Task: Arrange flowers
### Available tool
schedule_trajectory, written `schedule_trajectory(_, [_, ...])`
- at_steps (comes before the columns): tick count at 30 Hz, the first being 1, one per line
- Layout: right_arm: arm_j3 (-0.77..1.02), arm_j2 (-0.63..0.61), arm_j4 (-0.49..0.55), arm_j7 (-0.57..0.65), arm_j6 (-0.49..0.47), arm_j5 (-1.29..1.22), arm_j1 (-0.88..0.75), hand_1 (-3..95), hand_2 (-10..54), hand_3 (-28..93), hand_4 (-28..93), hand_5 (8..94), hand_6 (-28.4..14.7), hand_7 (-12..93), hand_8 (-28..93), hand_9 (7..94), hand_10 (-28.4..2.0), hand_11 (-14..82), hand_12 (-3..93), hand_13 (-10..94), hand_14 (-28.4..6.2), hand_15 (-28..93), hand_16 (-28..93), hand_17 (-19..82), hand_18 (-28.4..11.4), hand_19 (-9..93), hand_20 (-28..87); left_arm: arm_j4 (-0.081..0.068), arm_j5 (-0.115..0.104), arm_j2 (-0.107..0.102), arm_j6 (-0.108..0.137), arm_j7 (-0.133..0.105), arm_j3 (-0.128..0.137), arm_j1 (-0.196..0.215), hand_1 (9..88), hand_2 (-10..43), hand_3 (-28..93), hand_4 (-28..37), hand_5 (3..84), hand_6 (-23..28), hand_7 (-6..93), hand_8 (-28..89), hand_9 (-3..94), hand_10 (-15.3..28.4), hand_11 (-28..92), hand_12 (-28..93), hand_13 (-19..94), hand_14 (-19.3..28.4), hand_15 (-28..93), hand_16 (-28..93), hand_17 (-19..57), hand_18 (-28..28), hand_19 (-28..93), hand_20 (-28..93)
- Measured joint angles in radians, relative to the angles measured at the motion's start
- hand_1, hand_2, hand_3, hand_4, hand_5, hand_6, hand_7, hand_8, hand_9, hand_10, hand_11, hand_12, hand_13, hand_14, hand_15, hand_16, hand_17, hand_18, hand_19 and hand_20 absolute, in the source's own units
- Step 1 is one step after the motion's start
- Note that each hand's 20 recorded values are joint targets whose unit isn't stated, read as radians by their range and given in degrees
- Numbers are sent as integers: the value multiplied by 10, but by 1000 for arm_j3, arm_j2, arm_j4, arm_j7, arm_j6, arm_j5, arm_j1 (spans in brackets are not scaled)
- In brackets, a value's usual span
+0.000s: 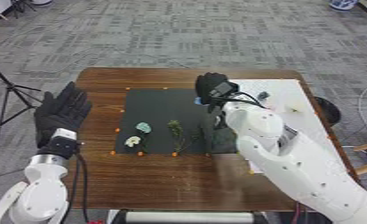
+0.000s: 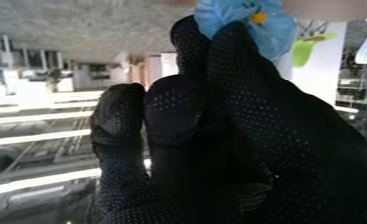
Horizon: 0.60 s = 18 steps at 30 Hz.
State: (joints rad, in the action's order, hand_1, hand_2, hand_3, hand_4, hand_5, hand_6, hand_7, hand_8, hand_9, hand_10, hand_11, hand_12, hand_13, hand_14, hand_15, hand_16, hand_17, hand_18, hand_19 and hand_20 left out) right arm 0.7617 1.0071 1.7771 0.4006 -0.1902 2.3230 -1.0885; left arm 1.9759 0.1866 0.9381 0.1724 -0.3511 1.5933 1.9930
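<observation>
Brown tabletop (image 1: 179, 185) carries the black mat (image 1: 162, 110), and over the mat's far right the right hand (image 1: 211, 85) pinches a blue flower (image 2: 273, 39) — white flower (image 1: 132, 141) lying leftward, nearer the robot, so joining it probably means swinging left and inward.

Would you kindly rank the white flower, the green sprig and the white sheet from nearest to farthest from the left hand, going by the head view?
1. White flower, on the dark mat's left side.
2. Green sprig, near the mat's middle.
3. White sheet, right of the mat.
</observation>
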Motion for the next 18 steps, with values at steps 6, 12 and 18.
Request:
schedule_trajectory(6, [-40, 89, -95, -12, 1, 24, 33, 615, -95, 742, -282, 718, 1, 383, 31, 805, -84, 194, 515, 694, -73, 670, 470, 402, -233, 870, 434, -7, 0, 0, -1, 7, -9, -14, 234, 191, 683, -283, 396, 66, 104, -89, 295, 121, 162, 79, 205, 97, 172, -48, -45, 97, 214, 105])
schedule_trajectory(12, [-85, 136, -135, -17, 4, 63, 40, 613, -95, 743, -283, 716, 1, 386, 29, 804, -83, 194, 513, 693, -73, 669, 471, 402, -233, 868, 434, -9, 0, -1, -2, 9, -17, -21, 234, 191, 682, -283, 395, 65, 106, -88, 296, 123, 163, 80, 205, 98, 174, -47, -50, 100, 221, 109])
schedule_trajectory(18, [-115, 158, -164, -16, 11, 88, 39, 612, -95, 743, -283, 712, 2, 390, 26, 803, -83, 196, 511, 693, -73, 669, 472, 402, -233, 868, 434, -9, 2, -1, -8, 20, -17, -22, 233, 191, 683, -283, 394, 65, 105, -88, 297, 124, 164, 81, 206, 100, 175, -47, -51, 101, 223, 108])
